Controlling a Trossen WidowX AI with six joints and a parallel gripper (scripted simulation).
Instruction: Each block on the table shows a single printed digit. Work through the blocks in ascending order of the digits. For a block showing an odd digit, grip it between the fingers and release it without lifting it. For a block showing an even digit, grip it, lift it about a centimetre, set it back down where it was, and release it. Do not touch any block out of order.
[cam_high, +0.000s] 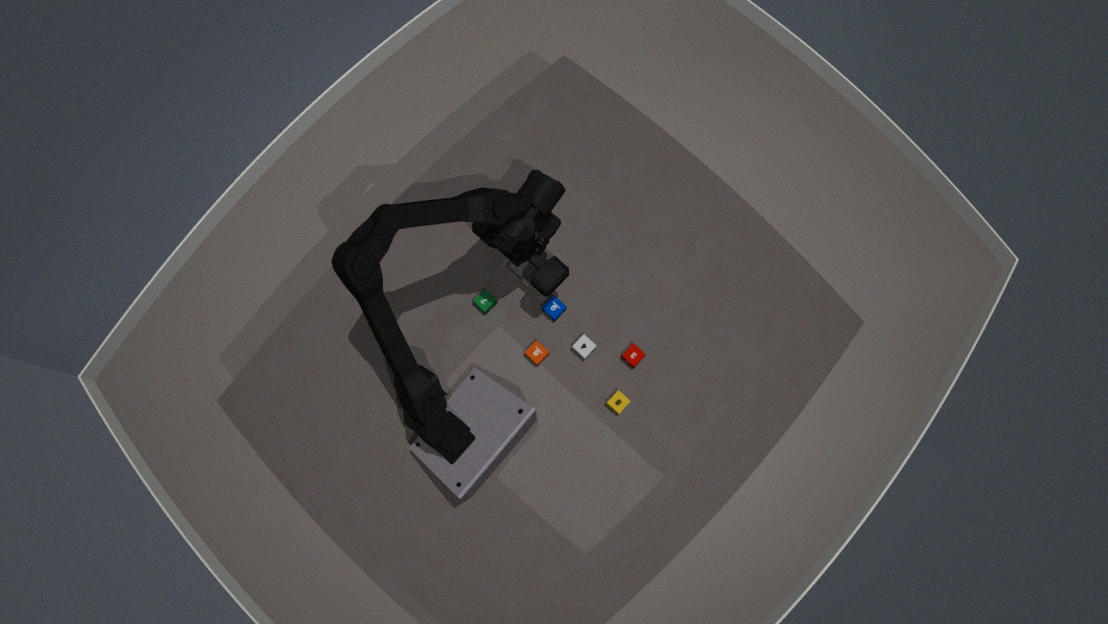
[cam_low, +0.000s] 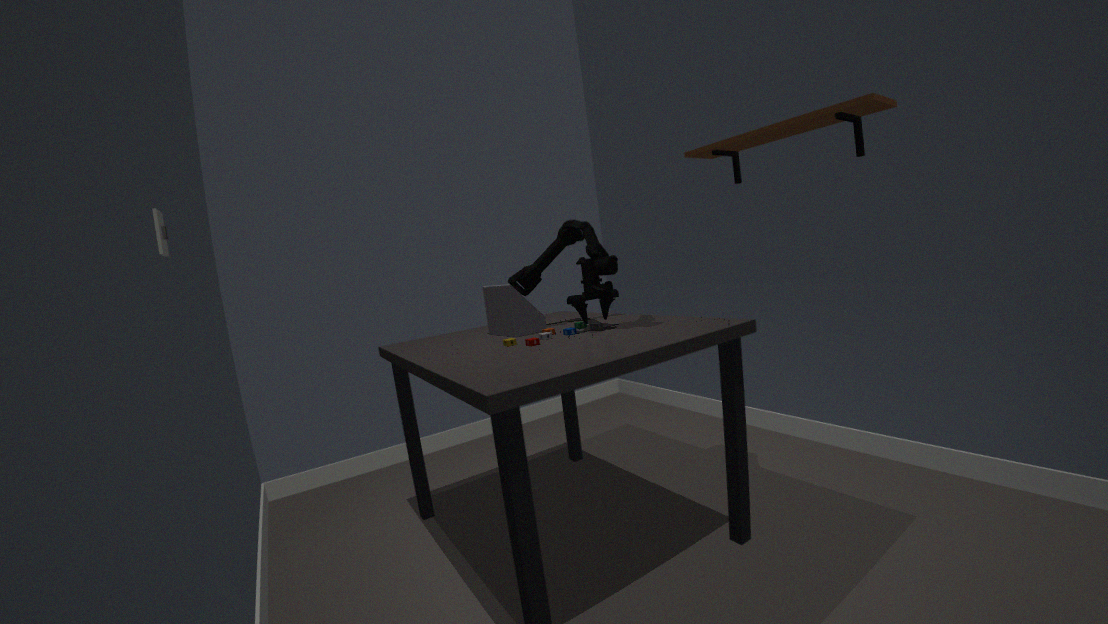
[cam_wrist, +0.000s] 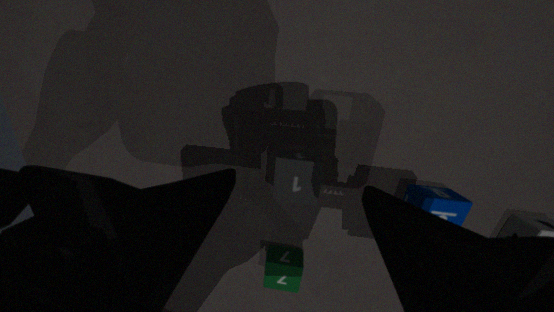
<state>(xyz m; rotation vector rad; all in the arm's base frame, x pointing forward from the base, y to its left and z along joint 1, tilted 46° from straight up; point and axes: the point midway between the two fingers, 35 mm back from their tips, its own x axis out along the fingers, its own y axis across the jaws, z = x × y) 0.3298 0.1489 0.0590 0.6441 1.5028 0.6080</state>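
My gripper (cam_low: 595, 319) (cam_wrist: 297, 184) is open and empty, low over the grey block (cam_wrist: 295, 186) (cam_low: 595, 326), which shows a 1 and lies between and below the fingertips in the wrist view. The arm partly hides that block in the top view. The green block (cam_high: 484, 300) (cam_wrist: 283, 270) shows 7, the white block (cam_high: 583, 346) 4, the red block (cam_high: 633, 355) 3, and the yellow block (cam_high: 617, 402) looks like 8. The blue block (cam_high: 553, 308) (cam_wrist: 445, 205) and orange block (cam_high: 536, 352) show a 6 or 9; I cannot tell which.
The blue block is close beside the right finger in the wrist view. The pale arm base (cam_high: 488, 422) (cam_low: 511, 311) stands near the orange block. A wall shelf (cam_low: 790, 126) hangs away from the table (cam_low: 465, 364).
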